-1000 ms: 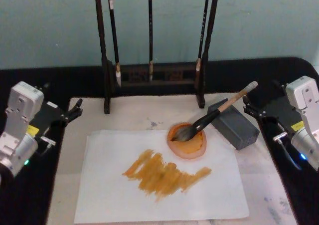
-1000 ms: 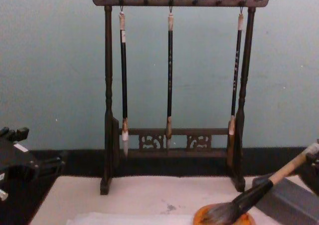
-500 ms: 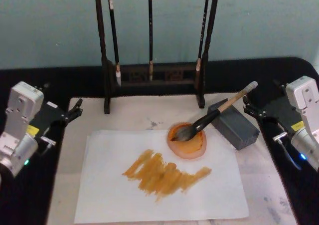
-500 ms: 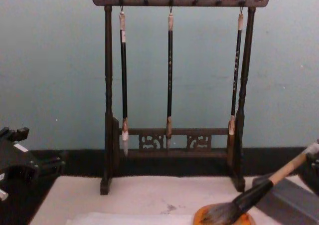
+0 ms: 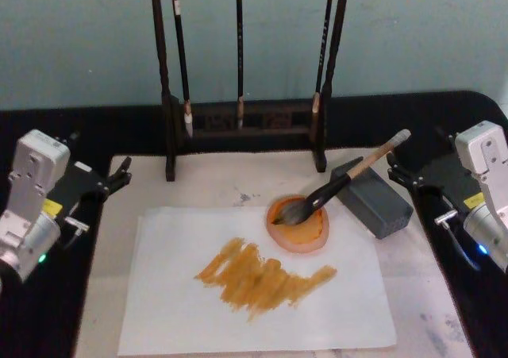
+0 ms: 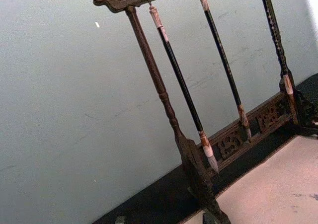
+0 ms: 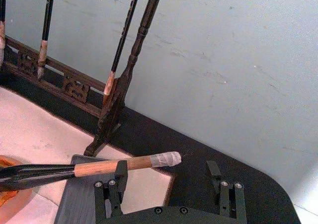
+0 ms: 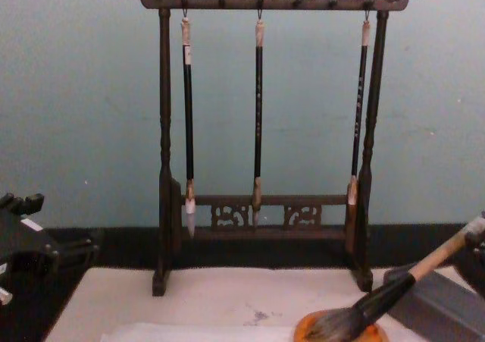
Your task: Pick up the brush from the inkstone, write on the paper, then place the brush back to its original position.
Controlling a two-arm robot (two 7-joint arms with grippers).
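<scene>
Brush bristles in inkstone, handle on grey blk

The brush is showing a tan handle, a black middle and grey hairs. The inkstone is looking orange. The white paper is carrying streaky orange-brown marks.

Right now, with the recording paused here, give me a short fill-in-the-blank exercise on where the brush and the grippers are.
The brush lies with its bristles in the ____ and its handle propped on the grey block. The rack behind holds ____ thin hanging brushes. The right gripper, open, holds ____; the left gripper sits parked across the mat.
Missing: inkstone; three; nothing.
</scene>
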